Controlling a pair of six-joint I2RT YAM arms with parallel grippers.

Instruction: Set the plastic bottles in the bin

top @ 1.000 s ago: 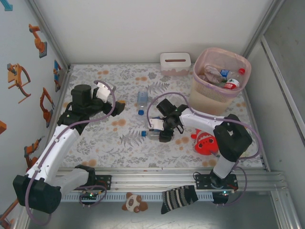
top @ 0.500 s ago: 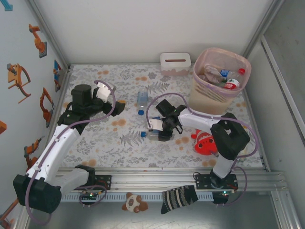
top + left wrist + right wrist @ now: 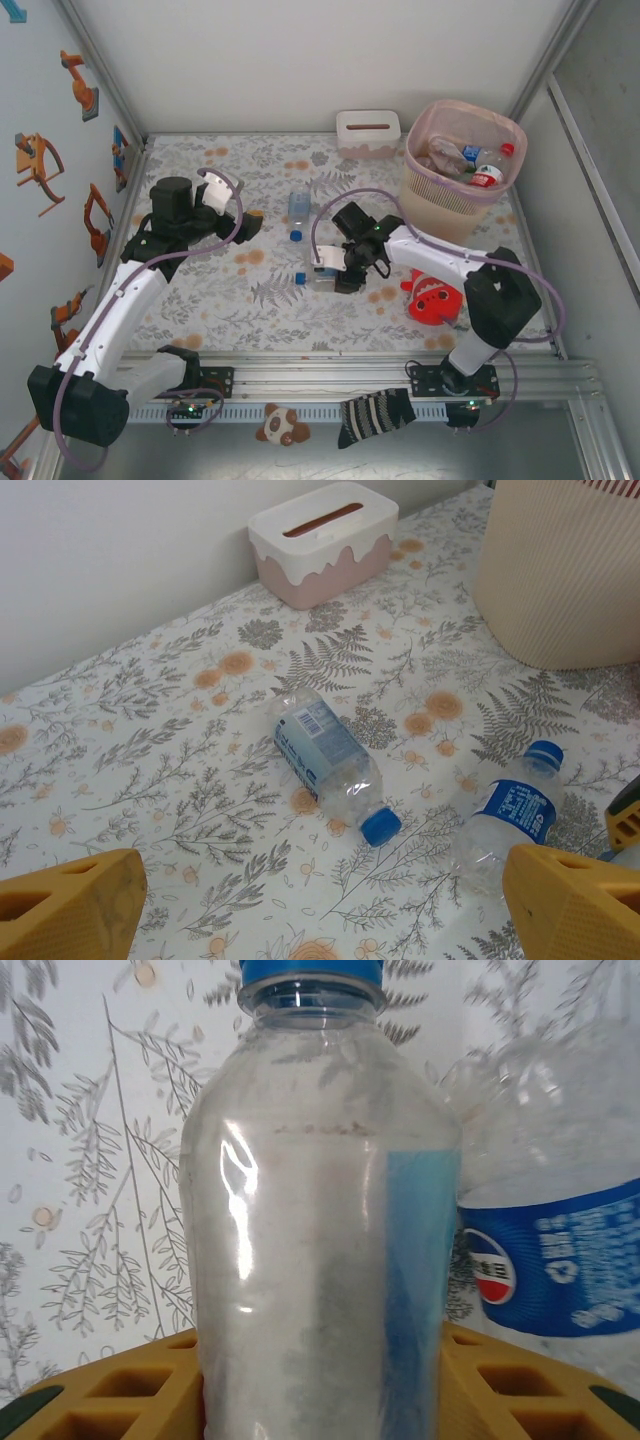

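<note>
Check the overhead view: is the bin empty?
No, the bin holds several bottles, lying jumbled below its rim.

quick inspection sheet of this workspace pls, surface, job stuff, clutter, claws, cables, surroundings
surface: floral table cover, flat, no spill seen
job's things: bin upright at far right, holding several bottles; loose bottle lying mid-table; blue-capped bottle in the right claw; blue-label bottle beside it
clutter: tissue box, clownfish plush, small plush, striped sock
grippers: left claw open, empty, above the table; right claw shut on the blue-capped bottle
cables: lilac cables loop along both arms, no snag seen
surroundings: white walls, robot stickers on the left wall, base rail
</note>
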